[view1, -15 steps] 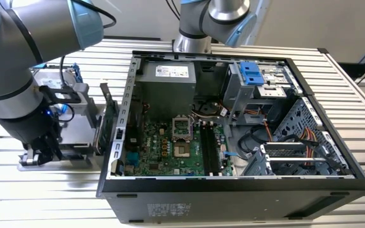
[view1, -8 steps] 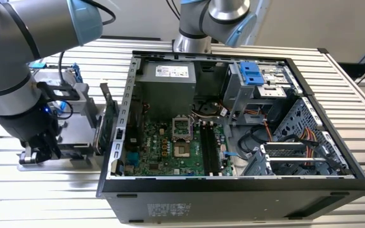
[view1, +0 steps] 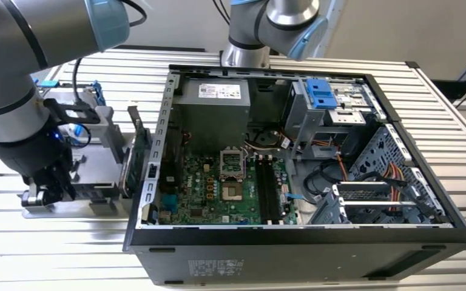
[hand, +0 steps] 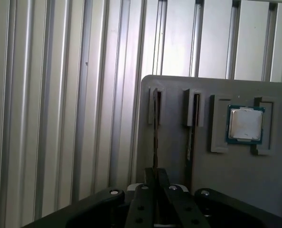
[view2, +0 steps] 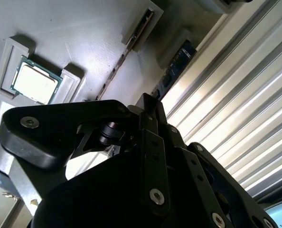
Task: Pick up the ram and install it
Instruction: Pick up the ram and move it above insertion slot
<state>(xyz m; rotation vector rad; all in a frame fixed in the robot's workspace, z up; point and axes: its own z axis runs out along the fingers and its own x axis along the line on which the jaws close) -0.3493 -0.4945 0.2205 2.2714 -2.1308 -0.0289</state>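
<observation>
— Looking for the ram (hand: 155,128). Finding it anywhere?

— Yes, finding it in the first wrist view, standing on its edge in a narrow slot of the gray holder (hand: 173,147). Not sitting in the computer case (view1: 298,257) yet.

— And seeing the gripper (hand: 155,173) doing what?

— Seeing it pinching the upper edge of the ram, with both fingers (hand: 149,181) pressing close from the two sides and only the thin board between them.

— Noticing anything beside the ram?

— Noticing a second stick (hand: 192,128) standing in the neighbouring slot, near but apart. Also noticing a square processor chip (hand: 245,124) lying flat in its pocket, farther along the same holder.

— Placing the holder where, in the exterior view?

— Placing it on the ribbed metal table (view1: 63,260), at the exterior view's left, just beside the open case. Seeing there also a green card (view1: 140,160) standing upright at the holder's side toward the case wall.

— Seeing well inside the case?

— Seeing the motherboard (view1: 209,188) lying flat on the bottom, with long dark memory slots (view1: 267,193) running beside the processor socket (view1: 231,163), well apart from the gripper.
</observation>
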